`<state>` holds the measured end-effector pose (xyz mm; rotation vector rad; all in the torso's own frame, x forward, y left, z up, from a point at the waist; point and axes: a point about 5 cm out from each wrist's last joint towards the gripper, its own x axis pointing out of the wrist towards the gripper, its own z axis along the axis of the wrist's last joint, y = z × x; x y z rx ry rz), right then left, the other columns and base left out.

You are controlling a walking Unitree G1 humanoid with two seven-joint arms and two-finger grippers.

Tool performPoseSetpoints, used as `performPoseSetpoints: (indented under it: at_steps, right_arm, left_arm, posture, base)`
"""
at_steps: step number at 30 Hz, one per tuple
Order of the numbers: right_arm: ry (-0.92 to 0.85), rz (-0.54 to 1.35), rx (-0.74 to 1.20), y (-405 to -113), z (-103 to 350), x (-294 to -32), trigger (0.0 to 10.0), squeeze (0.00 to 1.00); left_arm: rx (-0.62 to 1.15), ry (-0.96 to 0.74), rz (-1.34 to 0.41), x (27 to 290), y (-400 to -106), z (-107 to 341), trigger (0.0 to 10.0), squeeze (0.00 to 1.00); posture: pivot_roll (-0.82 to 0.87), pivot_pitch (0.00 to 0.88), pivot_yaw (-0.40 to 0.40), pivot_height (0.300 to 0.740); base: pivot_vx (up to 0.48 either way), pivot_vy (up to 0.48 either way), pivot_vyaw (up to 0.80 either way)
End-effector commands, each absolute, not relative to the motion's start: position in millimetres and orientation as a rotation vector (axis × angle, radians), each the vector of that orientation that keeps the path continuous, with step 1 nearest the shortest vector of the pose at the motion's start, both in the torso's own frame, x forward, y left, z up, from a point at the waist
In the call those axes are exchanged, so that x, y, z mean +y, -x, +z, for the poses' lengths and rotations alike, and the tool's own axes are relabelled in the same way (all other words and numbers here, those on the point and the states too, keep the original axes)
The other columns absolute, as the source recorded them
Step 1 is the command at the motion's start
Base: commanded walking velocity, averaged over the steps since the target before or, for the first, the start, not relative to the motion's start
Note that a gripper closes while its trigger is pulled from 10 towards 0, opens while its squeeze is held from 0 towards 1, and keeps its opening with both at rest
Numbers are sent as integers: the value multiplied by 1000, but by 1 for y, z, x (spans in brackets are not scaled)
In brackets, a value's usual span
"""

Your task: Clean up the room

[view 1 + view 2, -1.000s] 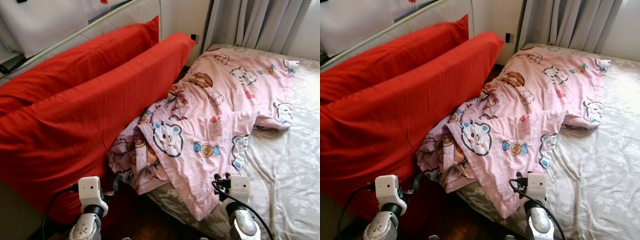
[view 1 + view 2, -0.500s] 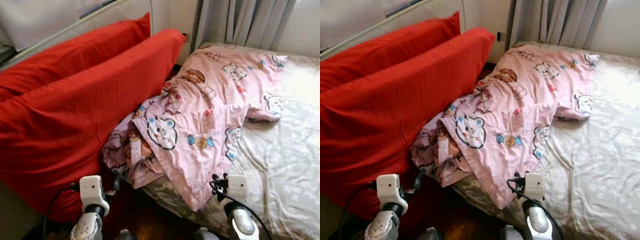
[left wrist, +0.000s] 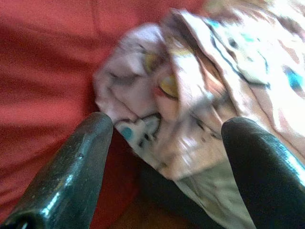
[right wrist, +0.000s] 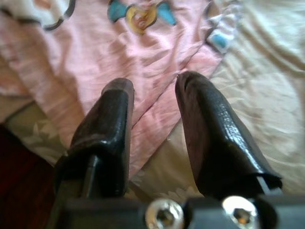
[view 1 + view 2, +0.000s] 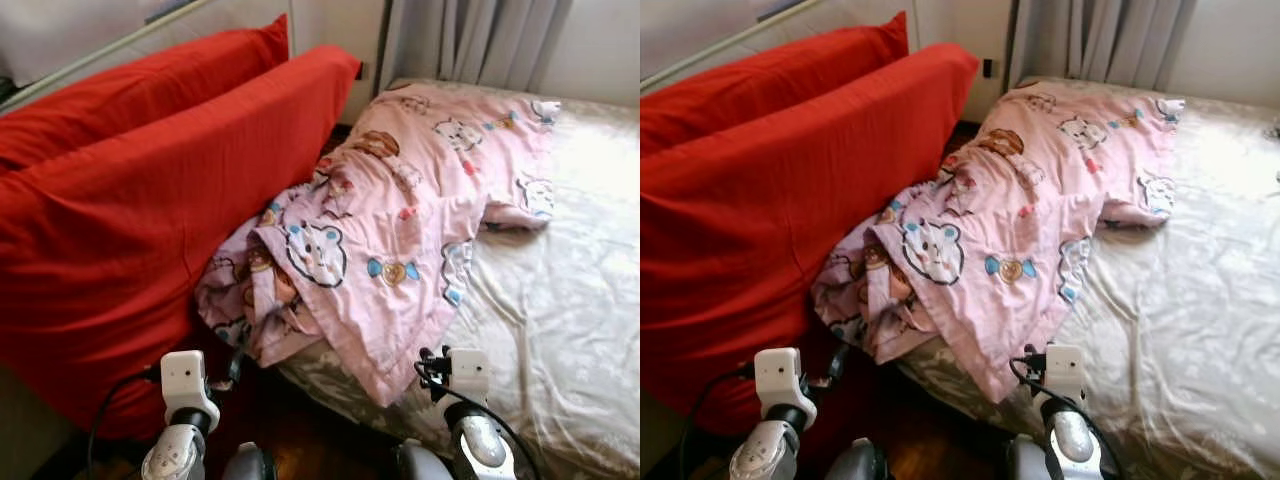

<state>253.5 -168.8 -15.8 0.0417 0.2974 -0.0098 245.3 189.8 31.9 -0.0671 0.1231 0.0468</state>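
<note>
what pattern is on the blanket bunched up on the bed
Pink blanket printed with cartoon bears and small bows; clearest in the left eye view.

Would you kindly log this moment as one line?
left gripper: open, facing pink blanket | right gripper: open over blanket | red cushions beside bed

Bedroom in a home. Bed [image 5: 560,330] w/ pale floral-print sheet runs from 5 o'clock up to 1 o'clock. Crumpled pink blanket [image 5: 400,220] w/ cartoon bears and animals lies across it, its 7 o'clock end hanging over bed edge. Two big red pillows [image 5: 150,200] stand on edge at 9–10 o'clock, touching blanket. Grey curtains [image 5: 470,40] hang at 12 o'clock, bright daylight on sheet beside them. Wall outlet [image 5: 362,71] on pale wall at 12 o'clock. Dark wood floor [image 5: 300,440] at 6 o'clock.
</note>
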Motion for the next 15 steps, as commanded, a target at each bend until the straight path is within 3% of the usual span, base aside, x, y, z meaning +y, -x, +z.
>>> performPoseSetpoints:
  at_steps: [1, 15]
  right_arm:
    - [-43, -2, 302, -254, -16, -166, 10000, 0]
    - [-38, 37, 300, -255, -15, -161, 10000, 0]
  left_arm:
    - [162, 68, 59, 191, -238, 24, 10000, 0]
    - [153, 65, 54, 190, -242, 28, 10000, 0]
  posture:
    - [-64, 102, 44, 626]
    - [-62, 100, 42, 626]
  base:
    - [0, 0, 0]
    - [0, 0, 0]
